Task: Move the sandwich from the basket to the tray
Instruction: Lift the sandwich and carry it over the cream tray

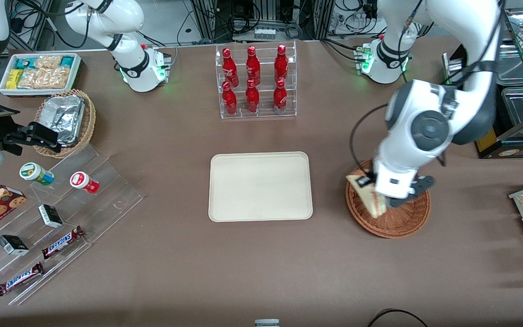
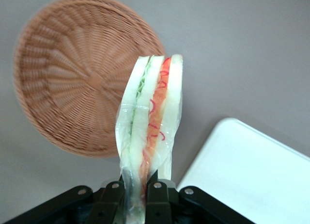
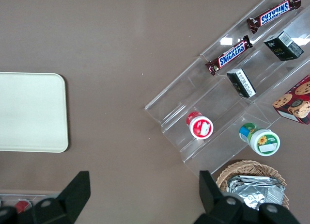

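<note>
Nearest the front camera among the task's things, the basket (image 1: 388, 213) sits on the table toward the working arm's end, and the wrist view shows it bare, with nothing left inside. Above it hangs the left gripper (image 2: 138, 192), its two fingers (image 2: 112, 197) pinched on the lower end of the wrapped sandwich (image 2: 150, 122), so the wedge is already lifted clear of the wicker. The sandwich stands out from the fingertips along its long axis, cut edge with the red and green layers facing the wrist camera. The relation that matters now is sideways: the tray (image 1: 260, 186) lies well apart from the basket, toward the parked arm's end, at about the same depth on the table, with bare table between them. In the wrist view a corner of the tray shows just beside the sandwich's gripped end. The arm is folded at its elbow, the wrist pointing down over the basket. Judged from this, the carry across is what remains, then a lowering.
</note>
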